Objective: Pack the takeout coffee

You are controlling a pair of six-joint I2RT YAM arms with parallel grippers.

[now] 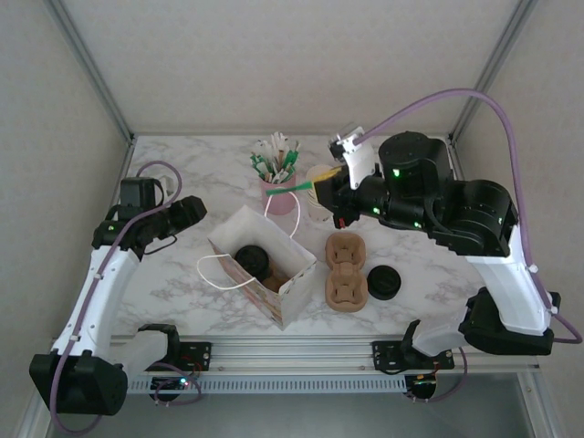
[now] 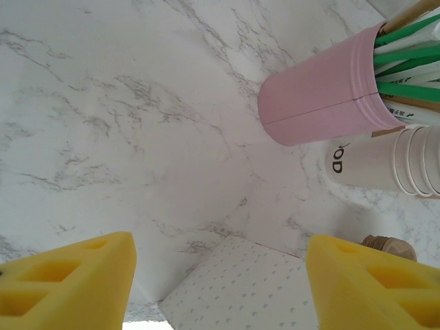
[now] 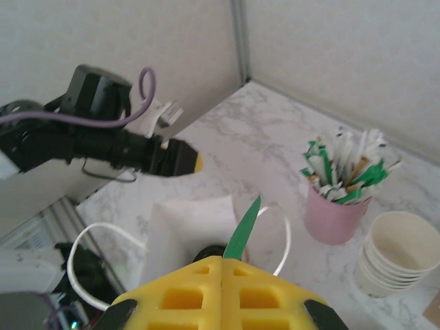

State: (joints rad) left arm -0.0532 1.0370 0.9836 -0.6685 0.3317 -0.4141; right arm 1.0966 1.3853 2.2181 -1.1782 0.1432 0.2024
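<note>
The takeout coffee is seen standing lid up inside the white paper bag on the table. It is judged light, thin-walled and easily crushed, with a slippery lid. A hold round the cup wall just under the lid is advised. The left tool is spread open and empty beside the bag. The right tool is clamped on a green stick packet.
</note>
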